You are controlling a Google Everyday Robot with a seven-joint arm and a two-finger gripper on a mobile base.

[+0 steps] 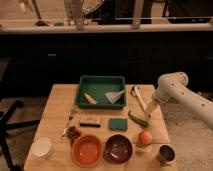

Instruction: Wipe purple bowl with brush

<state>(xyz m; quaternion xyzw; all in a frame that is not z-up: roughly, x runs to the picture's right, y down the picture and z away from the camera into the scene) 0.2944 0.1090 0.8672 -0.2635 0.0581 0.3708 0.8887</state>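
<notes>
Purple bowl [118, 148] sits at the front edge of the desk [57, 107]. A green tray [101, 78] lies farther back, at the middle. An orange bowl [87, 149] stands just left of the purple one. The brush [139, 100] lies right of the tray, slanting toward the front. The end effector [151, 111], fingers spread, hangs just beside the brush's near end

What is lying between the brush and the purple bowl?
In the camera view, the green chilli-shaped thing and the flat green block lie between the brush and the purple bowl. The gripper hangs by the brush's near end.
</notes>
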